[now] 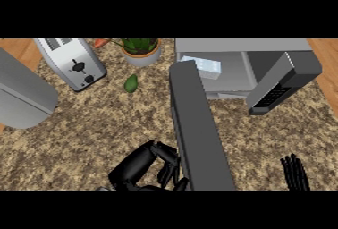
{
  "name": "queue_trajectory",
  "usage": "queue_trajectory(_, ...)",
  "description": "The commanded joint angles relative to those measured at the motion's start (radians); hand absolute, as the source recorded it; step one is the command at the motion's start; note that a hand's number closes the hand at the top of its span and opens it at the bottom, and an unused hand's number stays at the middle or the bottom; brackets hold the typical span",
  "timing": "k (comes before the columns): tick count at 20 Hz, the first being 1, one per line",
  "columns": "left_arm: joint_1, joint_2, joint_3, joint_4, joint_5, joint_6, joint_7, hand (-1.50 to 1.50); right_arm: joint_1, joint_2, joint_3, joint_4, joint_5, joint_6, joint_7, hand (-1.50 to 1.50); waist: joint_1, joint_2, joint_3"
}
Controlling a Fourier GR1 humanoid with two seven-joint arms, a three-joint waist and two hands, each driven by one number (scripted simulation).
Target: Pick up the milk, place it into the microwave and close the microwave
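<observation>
The milk (202, 67), a small white and pale-blue carton, stands inside the grey microwave (238, 47) at the upper right, in the left part of its cavity. The microwave door (198, 134) is swung open and runs as a long grey slab from the cavity toward the lower edge. My left hand (140, 169) is low in the middle, just left of the door, with its relaxed fingers against the door's left face and holding nothing. My right hand (295, 172) shows at the lower right edge, fingers straight and up, resting.
A silver toaster (74, 63) lies at the upper left, and a potted plant (140, 50) stands beside it. A small green vegetable (131, 83) lies on the speckled counter (86, 129). A large grey rounded object (23, 96) fills the left edge. The microwave's dark control panel (280, 85) juts out at the right.
</observation>
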Motion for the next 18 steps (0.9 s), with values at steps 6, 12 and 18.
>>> queue_trajectory(6,-0.212,-0.006,-0.287,0.280,-0.062,0.282,-0.053,1.50,0.090,-0.078,0.021,-0.151,-0.093,0.176,-0.043,-1.50,-0.016,0.003,0.001)
queue_trajectory(12,-0.343,-0.006,-0.445,0.434,0.146,0.430,-0.029,1.50,0.119,-0.097,0.078,-0.296,-0.143,0.206,-0.002,-1.50,-0.060,0.009,0.000)
queue_trajectory(18,-0.469,-0.006,-0.502,0.519,0.295,0.588,-0.005,1.50,0.138,-0.107,0.138,-0.465,-0.189,0.184,0.104,-1.50,-0.110,0.016,-0.002)
